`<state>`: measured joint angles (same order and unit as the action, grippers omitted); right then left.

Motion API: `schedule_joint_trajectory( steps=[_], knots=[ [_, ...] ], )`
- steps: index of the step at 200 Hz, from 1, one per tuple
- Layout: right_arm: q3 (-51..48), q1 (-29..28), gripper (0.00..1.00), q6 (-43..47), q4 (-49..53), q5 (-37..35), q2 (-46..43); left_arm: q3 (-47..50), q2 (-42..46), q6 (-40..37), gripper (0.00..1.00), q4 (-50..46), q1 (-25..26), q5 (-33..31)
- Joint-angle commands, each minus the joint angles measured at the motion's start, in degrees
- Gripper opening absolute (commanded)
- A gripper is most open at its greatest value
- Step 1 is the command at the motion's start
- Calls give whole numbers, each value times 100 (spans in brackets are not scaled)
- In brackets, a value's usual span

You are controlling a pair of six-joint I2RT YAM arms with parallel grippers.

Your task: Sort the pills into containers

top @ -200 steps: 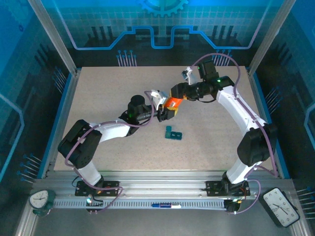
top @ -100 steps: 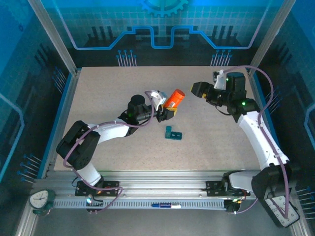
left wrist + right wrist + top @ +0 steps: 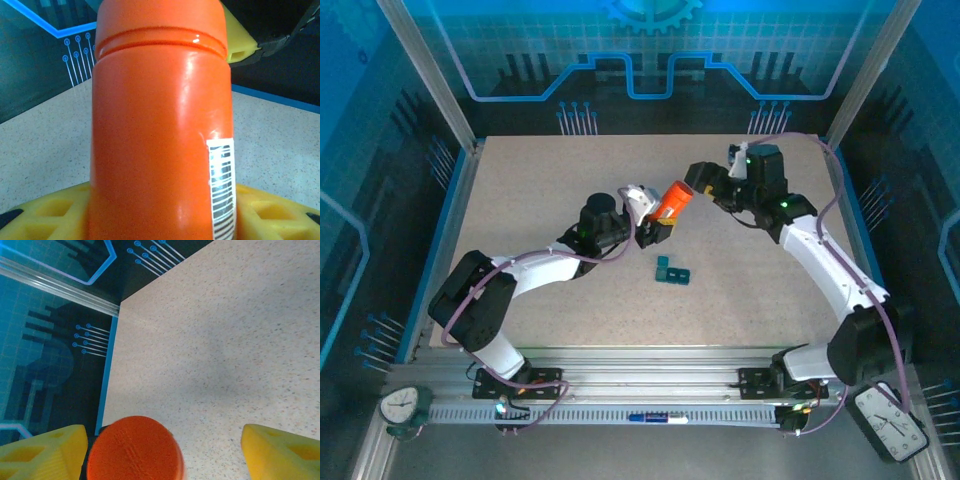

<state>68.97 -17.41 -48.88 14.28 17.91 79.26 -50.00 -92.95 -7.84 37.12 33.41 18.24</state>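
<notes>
An orange bottle (image 3: pixel 671 203) with its orange cap on is held tilted above the table. My left gripper (image 3: pixel 654 229) is shut on its lower body. In the left wrist view the bottle (image 3: pixel 160 125) stands between my yellow fingers (image 3: pixel 45 212). My right gripper (image 3: pixel 699 180) is open just right of the cap and apart from it. From the right wrist, the cap (image 3: pixel 135 450) sits between the spread jaws of my right gripper (image 3: pixel 162 442), nearer the left finger (image 3: pixel 42 455). The dark-teal containers (image 3: pixel 672 271) lie on the table below the bottle. The pills are out of view.
The speckled table (image 3: pixel 540 190) is bounded by blue rails and a metal frame, with its back left corner (image 3: pixel 112 307) seen from the right wrist. Both arms meet near the table's centre.
My right gripper left the bottle's cap, swung out to the right, then came back close to the cap with its jaws wider. The left gripper and bottle have stayed in place.
</notes>
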Motion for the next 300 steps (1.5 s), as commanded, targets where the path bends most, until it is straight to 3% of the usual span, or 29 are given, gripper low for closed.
schedule_joint_trajectory(
  steps=[1,81,151,201,250,300],
  knots=[
    [274,-163,81,-64,-221,-121,134,-168,172,-163,0,-14,76,-64],
    [231,-371,69,54,-162,68,300,-241,136,-161,0,-32,118,-66],
    [90,-430,51,203,-88,195,280,-265,127,-80,0,7,113,-101],
    [268,-427,45,737,105,522,427,-289,127,31,0,49,114,-50],
    [433,-157,47,2061,117,819,507,-292,203,146,0,16,109,187],
    [197,96,76,1387,-181,696,104,-301,180,103,0,-108,107,189]
  ],
)
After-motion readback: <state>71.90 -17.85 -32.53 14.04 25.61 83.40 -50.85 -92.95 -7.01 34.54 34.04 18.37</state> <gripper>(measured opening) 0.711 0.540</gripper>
